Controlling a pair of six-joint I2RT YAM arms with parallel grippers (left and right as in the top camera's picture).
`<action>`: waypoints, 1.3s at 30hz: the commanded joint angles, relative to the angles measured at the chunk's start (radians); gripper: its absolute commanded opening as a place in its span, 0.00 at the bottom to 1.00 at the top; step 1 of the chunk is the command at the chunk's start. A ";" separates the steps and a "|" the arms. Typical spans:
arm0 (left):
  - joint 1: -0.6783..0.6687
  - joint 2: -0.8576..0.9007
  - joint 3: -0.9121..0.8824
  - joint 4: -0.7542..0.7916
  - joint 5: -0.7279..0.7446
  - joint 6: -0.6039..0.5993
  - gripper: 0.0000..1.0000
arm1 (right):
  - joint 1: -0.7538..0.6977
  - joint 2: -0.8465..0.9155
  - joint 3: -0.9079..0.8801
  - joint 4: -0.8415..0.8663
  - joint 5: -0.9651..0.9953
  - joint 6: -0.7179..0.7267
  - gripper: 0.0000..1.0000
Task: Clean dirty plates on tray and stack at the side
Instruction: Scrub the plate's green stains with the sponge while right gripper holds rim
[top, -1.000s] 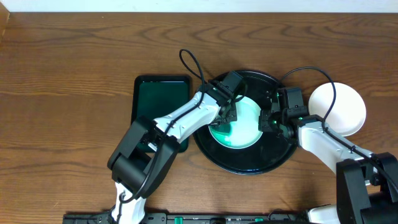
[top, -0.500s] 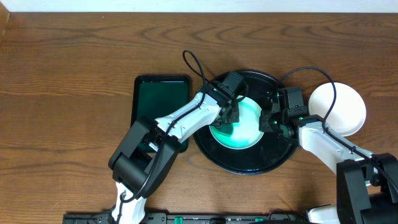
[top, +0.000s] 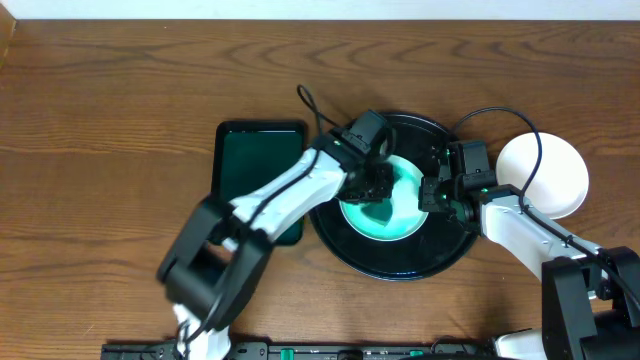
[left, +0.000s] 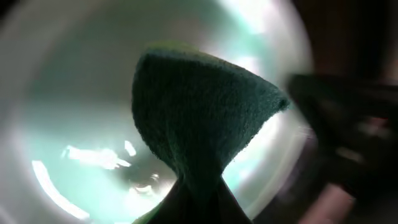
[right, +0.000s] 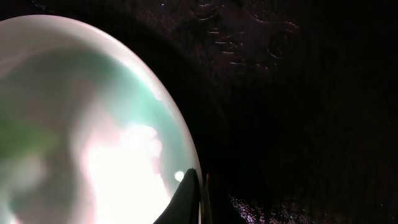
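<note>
Swept slightly right across the mint plate (top: 402, 215) on black tray (top: 400, 268): green cloth (left: 199, 118) clamped in shut left fingers (top: 373, 184); rim braced by closed right fingers (right: 185, 200). Wiping likely unfinished.

Two white-shelled arms (top: 290, 185) with black joints — looping black cables (top: 490, 110).

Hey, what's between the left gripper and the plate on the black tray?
A dark green cloth, pinched in the left gripper, hangs over the plate; the left wrist view shows it best. Whether it touches the plate is unclear.
</note>
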 joint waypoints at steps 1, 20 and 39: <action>0.023 -0.146 0.005 -0.005 -0.035 0.021 0.07 | 0.009 0.005 -0.001 -0.007 -0.026 -0.005 0.01; 0.018 -0.021 -0.029 -0.051 -0.259 0.019 0.07 | 0.009 0.005 -0.001 -0.008 -0.026 -0.005 0.01; -0.049 0.167 -0.029 -0.007 0.002 0.016 0.07 | 0.009 0.005 -0.001 -0.007 -0.042 -0.005 0.01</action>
